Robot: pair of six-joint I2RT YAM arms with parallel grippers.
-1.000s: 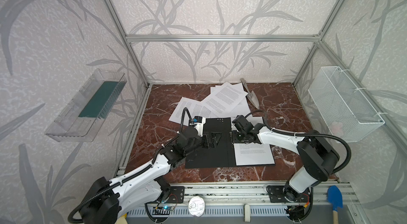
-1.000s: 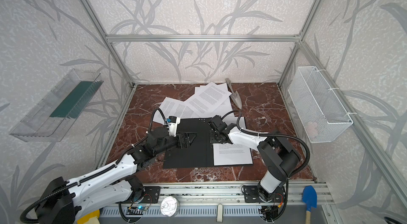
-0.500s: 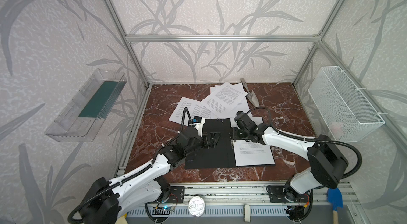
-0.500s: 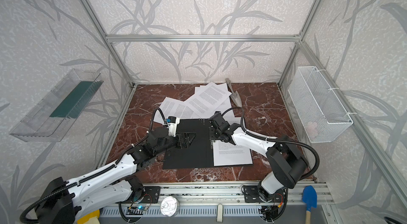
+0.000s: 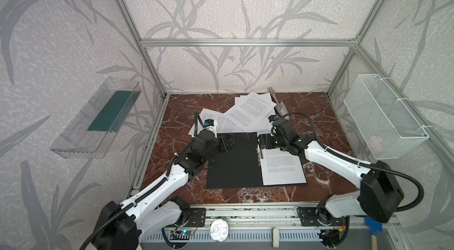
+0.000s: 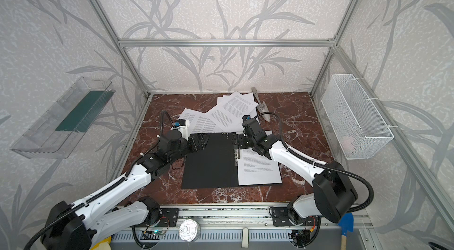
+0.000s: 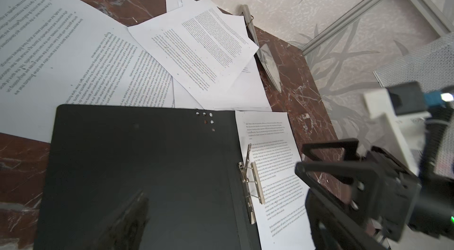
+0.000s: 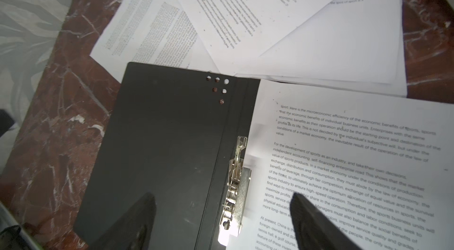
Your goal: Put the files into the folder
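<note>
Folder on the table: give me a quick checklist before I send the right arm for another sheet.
1. The folder lies open and flat: ok.
2. One sheet on its right half, edge at the metal clip: ok.
3. Clip clamped onto that sheet: cannot tell.
4. The right gripper open, empty: ok.
5. The left gripper open, empty, over the bare cover: ok.
6. The loose sheets filed: not ok, piled behind the folder.

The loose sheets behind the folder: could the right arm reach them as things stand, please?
Probably yes: the right tool is open and empty above the spine of the folder, and the sheets lie just beyond it, uncovered, with nothing between.
</note>
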